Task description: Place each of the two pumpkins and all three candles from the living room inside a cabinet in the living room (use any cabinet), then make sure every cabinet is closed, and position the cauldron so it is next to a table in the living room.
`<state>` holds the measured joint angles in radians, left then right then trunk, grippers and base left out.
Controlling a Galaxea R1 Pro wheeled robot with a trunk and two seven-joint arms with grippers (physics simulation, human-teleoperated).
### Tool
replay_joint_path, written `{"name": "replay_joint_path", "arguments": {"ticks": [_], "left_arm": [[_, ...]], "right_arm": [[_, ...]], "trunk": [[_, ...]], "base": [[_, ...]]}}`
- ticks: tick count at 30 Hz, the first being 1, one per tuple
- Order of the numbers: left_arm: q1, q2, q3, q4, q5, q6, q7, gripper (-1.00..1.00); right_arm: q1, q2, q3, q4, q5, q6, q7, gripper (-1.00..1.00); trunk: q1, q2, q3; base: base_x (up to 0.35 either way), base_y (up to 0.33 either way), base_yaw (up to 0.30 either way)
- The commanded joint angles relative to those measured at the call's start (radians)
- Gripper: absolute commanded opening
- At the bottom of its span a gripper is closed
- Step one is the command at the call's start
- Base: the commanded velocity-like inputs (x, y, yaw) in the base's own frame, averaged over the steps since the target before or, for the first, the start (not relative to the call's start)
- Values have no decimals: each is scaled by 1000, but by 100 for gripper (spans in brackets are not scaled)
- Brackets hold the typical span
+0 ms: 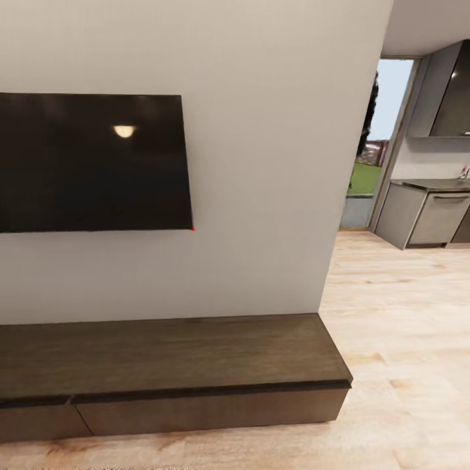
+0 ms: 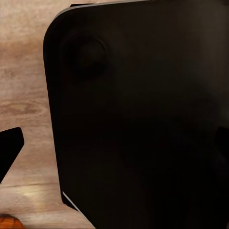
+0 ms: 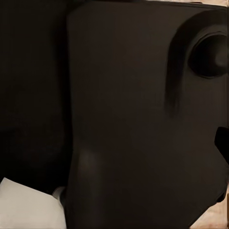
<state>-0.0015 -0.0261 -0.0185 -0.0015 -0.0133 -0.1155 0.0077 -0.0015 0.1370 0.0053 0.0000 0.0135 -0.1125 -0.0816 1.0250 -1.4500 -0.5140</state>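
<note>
Facing one dark-brown cabinet (image 1: pixel 176 365) low across the head view, both drawer fronts shut, under one black wall screen (image 1: pixel 91 163) at upper left. No readable writing. Gripper states: cannot tell, wrist views mostly dark.

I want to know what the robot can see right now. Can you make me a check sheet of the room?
Surface: pale wooden floor; the cabinet's flat top has nothing on it.
Job's things: low dark-brown cabinet against the white wall, its fronts looking shut; an orange sliver at the left wrist view's edge, perhaps a pumpkin, too little to tell.
Clutter: nothing seen.
Grippers: a dark fingertip in the left wrist view and another in the right wrist view; open or shut cannot be told.
Cables: nothing seen.
Surroundings: black television on the wall; grey kitchen units and a bright doorway further off.
</note>
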Motion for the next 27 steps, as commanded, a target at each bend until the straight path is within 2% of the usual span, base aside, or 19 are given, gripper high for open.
{"name": "replay_joint_path", "arguments": {"ticks": [1, 9, 24, 27], "left_arm": [[0, 0, 2, 0, 0, 0, 0, 100], [0, -1, 13, 0, 9, 2, 0, 100], [0, 0, 10, -2, 4, 11, 0, 100], [0, 2, 10, -31, 7, 24, -2, 100]], "right_arm": [[0, -2, 0, 0, -1, -1, 0, 100], [0, -6, -3, 0, -10, -3, 0, 100], [0, -9, -10, 0, -18, -1, 0, 100], [0, -12, -13, 0, -18, 0, -1, 100]], "trunk": [[0, 0, 0], [0, 0, -1], [-58, 105, 46], [-69, 126, 56]], "base": [[2, -5, 78], [0, -1, 16], [0, 0, 0], [0, 0, 0]]}}
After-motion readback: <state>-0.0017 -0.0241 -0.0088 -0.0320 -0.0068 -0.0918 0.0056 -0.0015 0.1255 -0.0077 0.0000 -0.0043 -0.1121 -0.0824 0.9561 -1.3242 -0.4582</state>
